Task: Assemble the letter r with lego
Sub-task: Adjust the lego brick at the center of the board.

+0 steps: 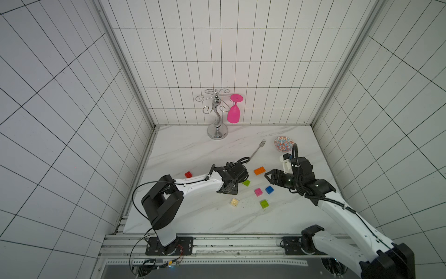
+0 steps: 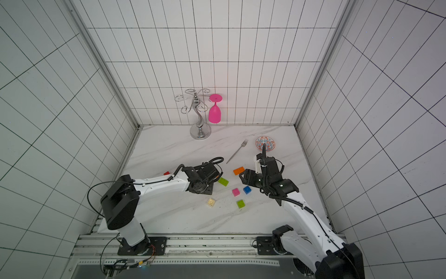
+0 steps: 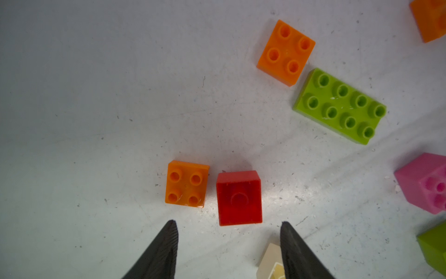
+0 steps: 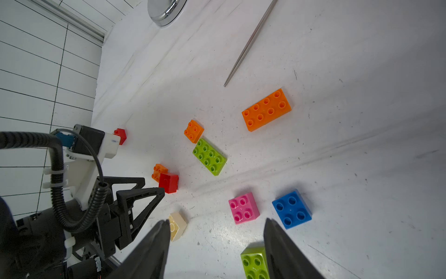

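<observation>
Top views: L arm (image 1: 231,178) covers part of the long lime brick (image 1: 246,182). The small orange brick (image 3: 286,52) just beside its end and the red brick on its side (image 3: 239,196) near it show only in the wrist views.

L wrist view: long orange brick (image 3: 429,19), pink brick (image 3: 423,183) and square lime brick (image 3: 433,248) are cut by the frame edge. Cream brick (image 3: 269,263) is half behind a finger (image 3: 296,253).

R wrist view: fork (image 4: 248,46) tines are out of frame. The far red brick (image 4: 121,136), well apart from the long lime brick, is part-hidden by the L arm's camera.
</observation>
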`<action>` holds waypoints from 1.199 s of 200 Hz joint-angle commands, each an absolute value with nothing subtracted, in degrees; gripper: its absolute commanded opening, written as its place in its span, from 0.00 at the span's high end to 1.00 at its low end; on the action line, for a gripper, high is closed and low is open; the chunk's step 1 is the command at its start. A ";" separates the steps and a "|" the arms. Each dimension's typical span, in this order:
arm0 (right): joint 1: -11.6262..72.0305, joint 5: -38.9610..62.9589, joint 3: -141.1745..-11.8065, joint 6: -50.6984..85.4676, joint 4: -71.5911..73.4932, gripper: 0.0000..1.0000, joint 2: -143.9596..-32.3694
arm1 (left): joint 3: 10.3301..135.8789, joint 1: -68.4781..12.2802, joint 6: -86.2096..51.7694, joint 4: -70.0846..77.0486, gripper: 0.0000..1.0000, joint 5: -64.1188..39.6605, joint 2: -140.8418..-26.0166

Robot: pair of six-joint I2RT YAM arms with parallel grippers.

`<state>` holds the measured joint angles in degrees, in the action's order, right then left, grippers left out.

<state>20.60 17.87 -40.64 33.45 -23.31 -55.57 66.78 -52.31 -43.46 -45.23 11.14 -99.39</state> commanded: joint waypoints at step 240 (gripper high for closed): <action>20.04 20.02 -39.88 30.25 -23.37 0.35 -52.82 | 71.51 -50.36 -42.17 -43.24 0.70 9.32 -107.84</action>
<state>20.60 20.10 -40.62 31.05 -23.29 -53.45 70.91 -50.78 -42.28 -43.97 9.47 -106.85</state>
